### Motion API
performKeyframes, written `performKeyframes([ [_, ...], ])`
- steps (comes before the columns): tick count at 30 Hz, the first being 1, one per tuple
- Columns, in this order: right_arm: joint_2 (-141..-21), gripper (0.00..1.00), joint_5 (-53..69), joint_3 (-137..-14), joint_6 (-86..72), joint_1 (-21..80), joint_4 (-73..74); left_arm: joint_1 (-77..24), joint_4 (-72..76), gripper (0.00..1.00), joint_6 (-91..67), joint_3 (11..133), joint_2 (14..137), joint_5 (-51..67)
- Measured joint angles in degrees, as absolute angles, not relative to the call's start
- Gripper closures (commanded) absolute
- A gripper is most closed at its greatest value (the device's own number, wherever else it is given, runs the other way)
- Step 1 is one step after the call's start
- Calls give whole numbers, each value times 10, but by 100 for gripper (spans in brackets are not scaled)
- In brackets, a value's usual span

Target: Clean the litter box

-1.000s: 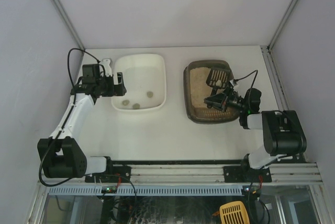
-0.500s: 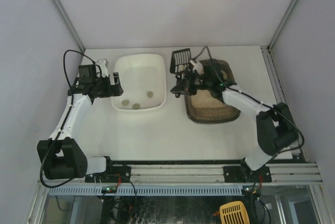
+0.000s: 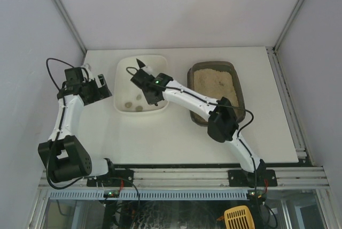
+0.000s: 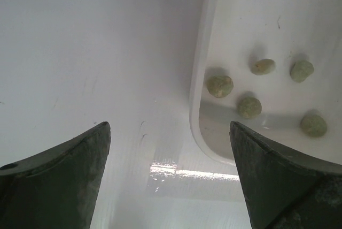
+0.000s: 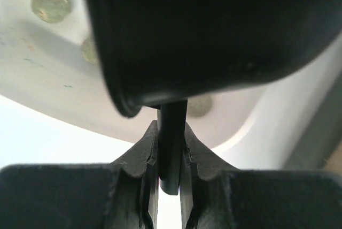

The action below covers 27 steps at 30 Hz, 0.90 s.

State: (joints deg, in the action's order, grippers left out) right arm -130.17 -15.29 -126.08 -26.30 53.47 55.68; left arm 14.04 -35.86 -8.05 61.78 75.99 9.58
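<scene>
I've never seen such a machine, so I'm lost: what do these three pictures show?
Two white robot arms are bolted to a white table. One picture looks down from above; the others come from a camera on each wrist. On the table sit a plain white rectangular plastic tub holding small greenish-grey lumps, and a dark brown-grey plastic litter box of beige sand. The right pincer grips the handle of a black plastic scoop over the tub. The left pincer is open and empty, beside the tub.

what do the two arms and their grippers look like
The left arm and right arm have white links and black joints, with thin black cables looping off them. The right shows a small green light. The left gripper and right gripper have dark, tapering fingers.
</scene>
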Motion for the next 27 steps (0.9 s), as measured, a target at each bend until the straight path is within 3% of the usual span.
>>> performKeyframes([
  [7, -1317, 100, -313, -1295, -225, 563, 623, 138, -368, 4, -86, 622, 759, 108],
  [10, -1273, 100, -350, -1238, -230, 554, 609, 113, -397, 1, -86, 659, 766, 83],
  [14, -1059, 100, -321, -1009, -238, 506, 545, -3, -427, 0, -125, 802, 811, -32],
  [18, -789, 100, -223, -837, -266, 353, 472, -173, -398, 0, -223, 948, 872, -143],
  [21, -630, 100, -185, -744, -297, 239, 444, -257, -365, 0, -295, 973, 908, -182],
  [27, -415, 100, -119, -615, -340, 195, 492, -394, -385, 2, -396, 1133, 1125, -272],
])
